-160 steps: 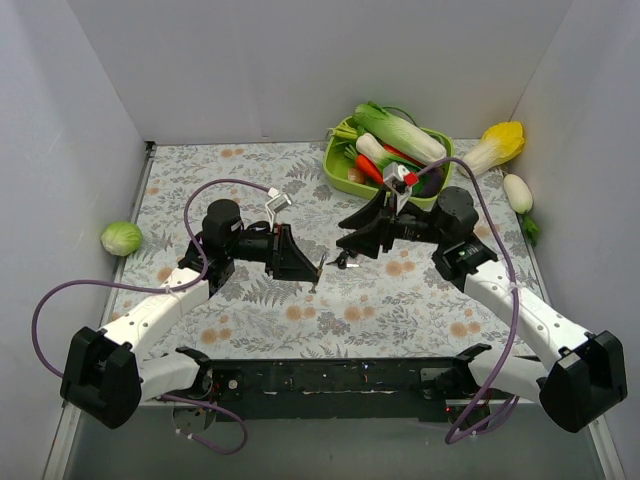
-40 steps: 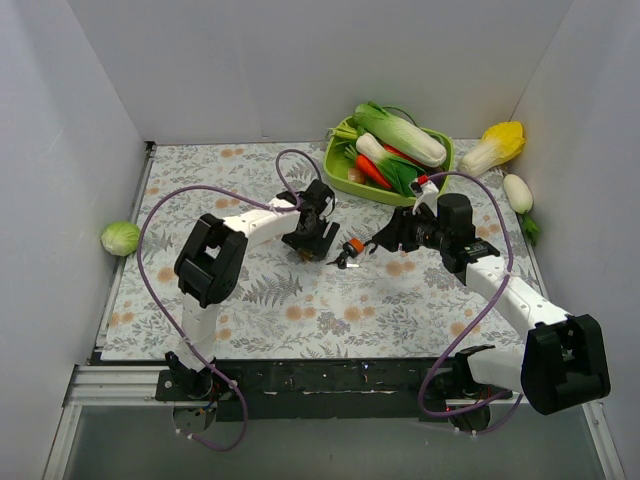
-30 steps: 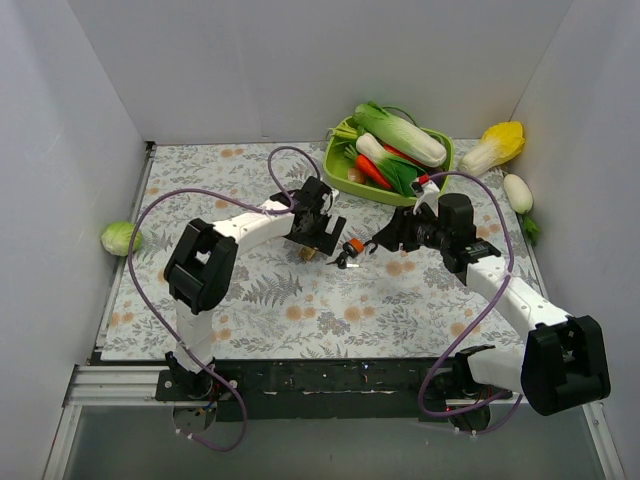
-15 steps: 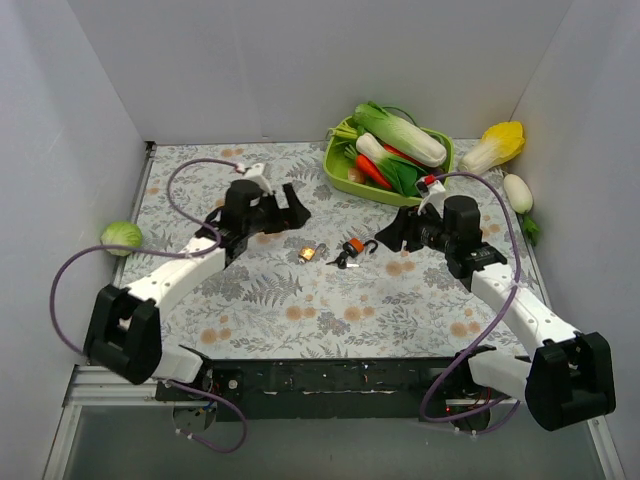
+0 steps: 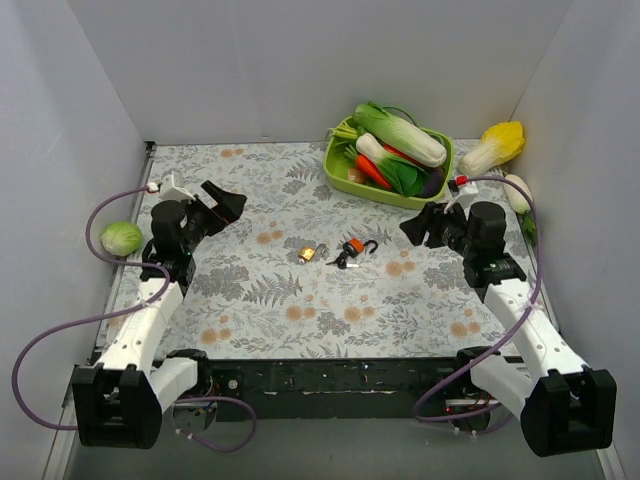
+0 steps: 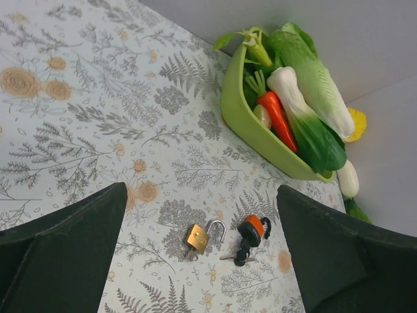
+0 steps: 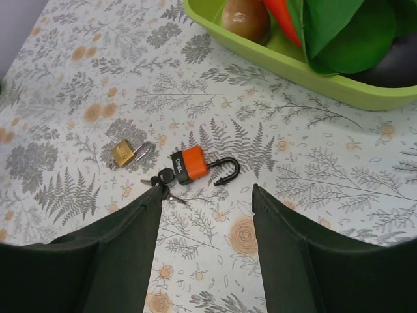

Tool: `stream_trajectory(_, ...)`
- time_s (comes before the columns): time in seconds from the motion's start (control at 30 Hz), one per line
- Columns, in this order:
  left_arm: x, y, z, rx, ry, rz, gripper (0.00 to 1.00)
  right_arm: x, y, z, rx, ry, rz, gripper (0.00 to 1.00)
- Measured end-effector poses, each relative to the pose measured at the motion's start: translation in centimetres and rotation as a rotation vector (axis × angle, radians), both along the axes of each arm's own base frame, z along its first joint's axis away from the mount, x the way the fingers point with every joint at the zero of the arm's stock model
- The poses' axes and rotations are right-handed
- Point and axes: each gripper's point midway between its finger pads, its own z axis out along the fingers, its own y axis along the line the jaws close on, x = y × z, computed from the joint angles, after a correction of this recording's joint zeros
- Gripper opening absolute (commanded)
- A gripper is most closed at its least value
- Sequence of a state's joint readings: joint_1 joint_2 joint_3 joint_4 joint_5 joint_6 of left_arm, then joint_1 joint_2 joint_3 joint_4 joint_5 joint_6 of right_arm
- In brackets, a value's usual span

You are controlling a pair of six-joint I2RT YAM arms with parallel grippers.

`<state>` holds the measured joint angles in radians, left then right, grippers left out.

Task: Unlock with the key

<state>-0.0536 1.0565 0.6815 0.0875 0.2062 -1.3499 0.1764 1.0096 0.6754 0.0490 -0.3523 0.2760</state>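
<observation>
The orange padlock lies mid-table with its black shackle swung open. The key, black-headed, rests against the lock's black end, a second black-headed key beside it. A small brass padlock lies just left, its shackle also looking open. My left gripper hangs open at the table's left, well away from the locks. My right gripper is open too, to the right of the orange padlock, holding nothing.
A green tray of toy vegetables stands at the back right. A small cabbage lies at the left wall. A yellow-leafed vegetable and a white radish lie at the right wall.
My left arm has drawn back from the locks to the far left. My right gripper has pulled away to the right and opened a little wider. The brass padlock has gone from my left gripper's fingertips to the table.
</observation>
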Motion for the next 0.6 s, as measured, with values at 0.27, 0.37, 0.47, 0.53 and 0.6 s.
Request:
stream_trajectory(0.27, -2.9, 1.2, 5.5, 0.148, -0.202, 0.005, 0.98, -0.3, -3.3, 2.1, -0.07, -0.142, -0.16, 0.66)
stream_trajectory(0.37, -3.0, 1.6, 5.1, 0.176, -0.192, 0.019, 0.98, -0.4, -4.0, 2.6, -0.076, -0.18, -0.2, 0.66)
stream_trajectory(0.47, -3.1, 1.7, 4.5, 0.186, -0.174, 0.018, 0.98, -0.5, -4.4, 2.5, -0.081, -0.185, -0.218, 0.66)
stream_trajectory(0.53, -3.1, 1.7, 4.3, 0.189, -0.168, 0.016, 0.98, -0.4, -4.5, 2.4, -0.084, -0.184, -0.224, 0.66)
stream_trajectory(0.6, -3.2, 1.7, 4.2, 0.192, -0.168, 0.015, 0.98, -0.4, -4.6, 2.4, -0.087, -0.185, -0.229, 0.66)
